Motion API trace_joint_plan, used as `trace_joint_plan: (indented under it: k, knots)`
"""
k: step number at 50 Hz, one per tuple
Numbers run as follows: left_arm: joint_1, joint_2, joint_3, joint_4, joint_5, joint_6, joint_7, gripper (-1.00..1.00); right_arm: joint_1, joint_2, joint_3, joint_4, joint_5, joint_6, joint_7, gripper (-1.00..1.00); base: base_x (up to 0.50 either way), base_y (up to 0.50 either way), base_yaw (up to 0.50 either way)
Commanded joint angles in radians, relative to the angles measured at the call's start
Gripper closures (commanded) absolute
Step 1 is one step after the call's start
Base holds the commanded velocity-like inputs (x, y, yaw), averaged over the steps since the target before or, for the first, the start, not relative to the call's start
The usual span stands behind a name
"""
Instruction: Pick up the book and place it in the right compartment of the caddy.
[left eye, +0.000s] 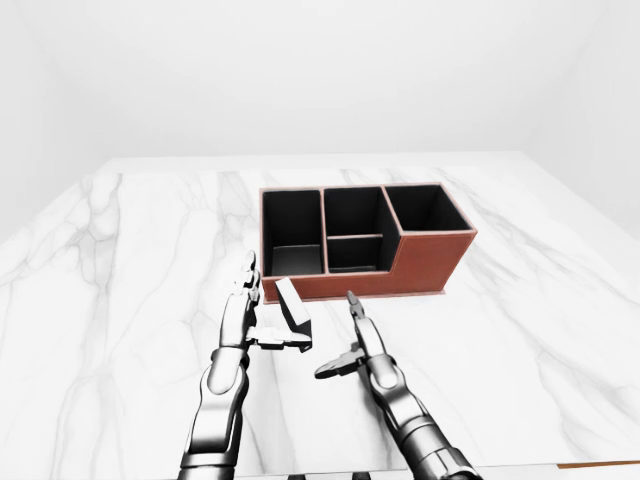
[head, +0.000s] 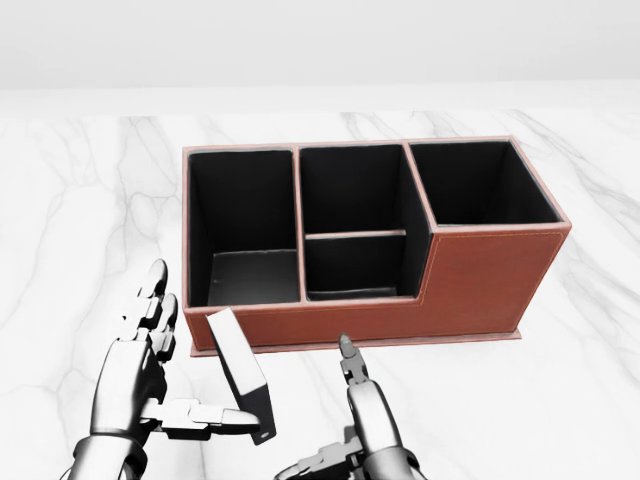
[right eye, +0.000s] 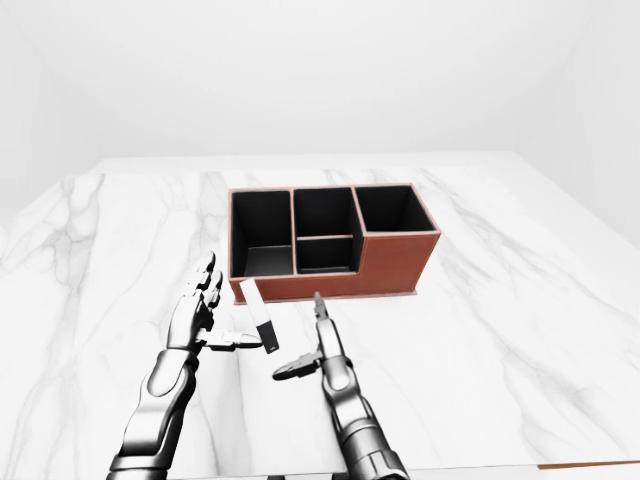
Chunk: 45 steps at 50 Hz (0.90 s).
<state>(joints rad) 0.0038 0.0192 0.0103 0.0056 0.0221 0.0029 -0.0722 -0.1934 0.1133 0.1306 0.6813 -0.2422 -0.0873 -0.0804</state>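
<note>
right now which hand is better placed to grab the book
Left. The left hand stands open beside the book, its thumb at the book's lower end. The right hand, also open, is apart from it.

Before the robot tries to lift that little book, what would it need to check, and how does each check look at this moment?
1. Book in view, standing on the table near the caddy: ok.
2. Left hand beside the book, fingers open, thumb touching it: ok.
3. Right hand on the book: not ok, open and apart from it.
4. Book gripped: not ok.
5. Right compartment empty: ok.
</note>
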Motion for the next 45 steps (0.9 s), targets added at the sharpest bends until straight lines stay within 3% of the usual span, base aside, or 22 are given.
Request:
trace_joint_plan:
  k: [1, 7, 15, 19, 24, 28, 31, 32, 42, 45]
  knots:
    - [-0.009, -0.001, 0.014, 0.032, -0.016, -0.038, 0.008, -1.00, -0.056, 0.015, -0.004, 0.084, -0.020, 0.000, -0.023, -1.00, 0.00, 0.00, 0.00]
    - [-0.007, -0.002, 0.012, 0.023, -0.015, -0.031, 0.008, -1.00, -0.073, 0.021, -0.006, 0.121, -0.027, 0.000, -0.033, -1.00, 0.00, 0.00, 0.00]
    - [-0.014, 0.000, 0.015, 0.049, -0.016, -0.050, 0.006, -1.00, -0.083, 0.027, -0.006, 0.102, -0.025, 0.000, -0.031, -1.00, 0.00, 0.00, 0.00]
    - [-0.012, 0.000, 0.014, 0.044, -0.016, -0.045, 0.006, -1.00, -0.092, 0.033, -0.004, 0.104, -0.028, 0.000, -0.035, -1.00, 0.00, 0.00, 0.00]
    - [-0.019, 0.001, 0.017, 0.071, -0.017, -0.064, 0.005, -1.00, -0.107, 0.038, -0.003, 0.119, -0.029, 0.000, -0.040, -1.00, 0.00, 0.00, 0.00]
    - [-0.014, 0.000, 0.015, 0.058, -0.016, -0.057, 0.005, -1.00, -0.119, 0.044, -0.002, 0.125, -0.032, 0.000, -0.043, -1.00, 0.00, 0.00, 0.00]
    - [-0.006, -0.002, 0.011, 0.031, -0.014, -0.038, 0.006, -1.00, -0.131, 0.047, -0.003, 0.133, -0.032, 0.000, -0.046, -1.00, 0.00, 0.00, 0.00]
    - [-0.012, 0.000, 0.014, 0.049, -0.015, -0.050, 0.005, -1.00, -0.137, 0.050, -0.002, 0.142, -0.034, 0.000, -0.050, -1.00, 0.00, 0.00, 0.00]
    - [-0.016, 0.000, 0.015, 0.058, -0.017, -0.055, 0.004, -1.00, -0.171, 0.069, 0.002, 0.193, -0.048, 0.000, -0.068, -1.00, 0.00, 0.00, 0.00]
    - [-0.012, 0.000, 0.013, 0.046, -0.016, -0.047, 0.005, -1.00, -0.177, 0.072, 0.001, 0.201, -0.050, 0.000, -0.069, -1.00, 0.00, 0.00, 0.00]
